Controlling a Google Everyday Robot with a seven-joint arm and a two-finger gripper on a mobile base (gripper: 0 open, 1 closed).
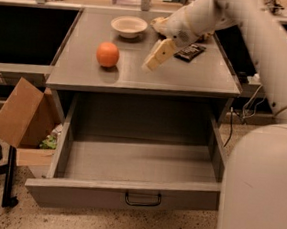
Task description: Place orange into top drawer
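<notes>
Hovering over the table (196, 82) a little right of its centre, the gripper (150, 63) is pointing down and toward the left of the frame, with its pale tip well above the grey surface. Whether it is spread or pressed together, I cannot tell. The white arm (202, 14) carrying it is reaching in from the upper right of the frame, and the robot's rounded white body (259, 192) is filling the lower right corner.

The orange (107, 54) is sitting on the table to the left of the gripper, apart from it, in the upper left part of the frame. Behind the orange, toward the top of the frame, a white bowl (128, 26) is standing upright. A flat dark packet (190, 52) is lying on the table just right of the gripper, partly under the arm.

The top drawer (76, 196) is standing pulled far out below the table, taking up the lower middle of the frame, with its grey floor showing. Its flat front panel is facing the bottom of the frame, with the small dark handle (143, 200) at its centre. A brown cardboard box (20, 112) is leaning tilted at the left, beside the drawer's left wall.
</notes>
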